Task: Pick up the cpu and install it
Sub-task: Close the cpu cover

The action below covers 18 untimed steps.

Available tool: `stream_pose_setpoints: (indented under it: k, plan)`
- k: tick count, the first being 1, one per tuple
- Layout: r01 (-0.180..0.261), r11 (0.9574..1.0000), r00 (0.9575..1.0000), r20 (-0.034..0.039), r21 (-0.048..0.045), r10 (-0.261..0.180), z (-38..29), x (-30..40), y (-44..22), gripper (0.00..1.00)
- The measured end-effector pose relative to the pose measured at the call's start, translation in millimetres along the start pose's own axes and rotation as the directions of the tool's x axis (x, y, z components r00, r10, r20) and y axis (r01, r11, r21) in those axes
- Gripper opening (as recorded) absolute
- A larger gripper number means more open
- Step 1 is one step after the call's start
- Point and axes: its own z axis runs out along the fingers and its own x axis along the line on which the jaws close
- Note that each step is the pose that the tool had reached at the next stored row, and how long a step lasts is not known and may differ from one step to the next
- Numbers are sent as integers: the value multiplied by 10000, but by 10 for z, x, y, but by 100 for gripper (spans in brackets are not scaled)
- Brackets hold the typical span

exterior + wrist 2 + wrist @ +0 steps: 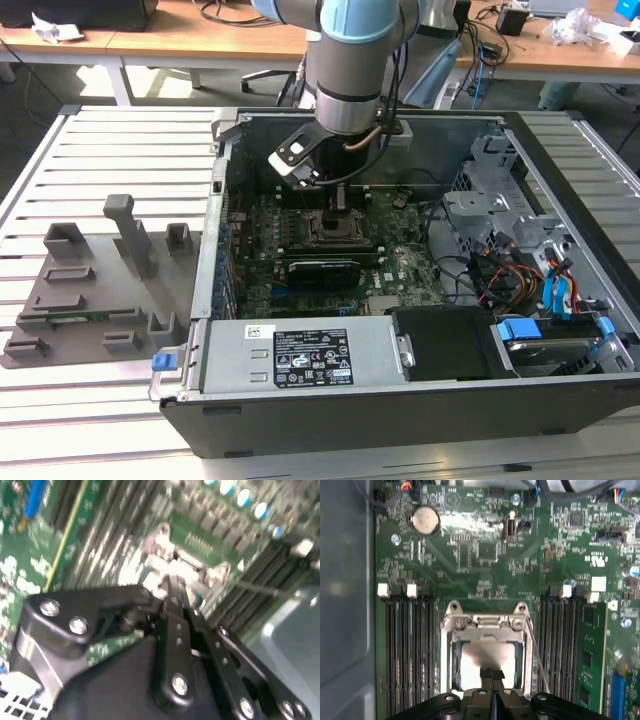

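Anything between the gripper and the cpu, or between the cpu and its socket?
Nothing visible. In the first wrist view the cpu lies inside the opening of the socket frame, and the gripper is directly at it with fingers shut. The thin lever runs alongside the frame, clear of the chip.

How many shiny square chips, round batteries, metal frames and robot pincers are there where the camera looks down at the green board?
In the first wrist view:
cpu, the shiny square chip: 1
round battery: 1
metal socket frame: 1
pincer: 1
Total: 4
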Motion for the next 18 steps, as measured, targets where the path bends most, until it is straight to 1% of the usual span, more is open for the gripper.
stream_pose_setpoints:
  k: [2,3,5,6,8,9,10,11,15,17,18]
  plan:
    - [2,10000,10000,-6,-5,-2,-7,1,37,11]
    - [3,10000,10000,-17,-13,-3,-15,2,44,11]
    - [1,10000,10000,1,0,-1,-73,-4,42,11]
    - [0,10000,10000,-5,-2,0,-101,-5,41,11]
    - [0,10000,10000,0,0,0,-180,-11,39,11]
    - [0,10000,10000,-2,-1,0,-245,-15,37,11]
    - [0,10000,10000,-2,-1,0,-331,-20,34,11]
    - [1,10000,10000,-2,0,-1,-378,-23,32,11]
    - [0,10000,10000,-2,-1,0,-493,-30,29,11]
    - [0,10000,10000,-1,0,0,-592,-36,25,11]
    - [0,10000,10000,-2,-1,0,-616,-37,25,11]
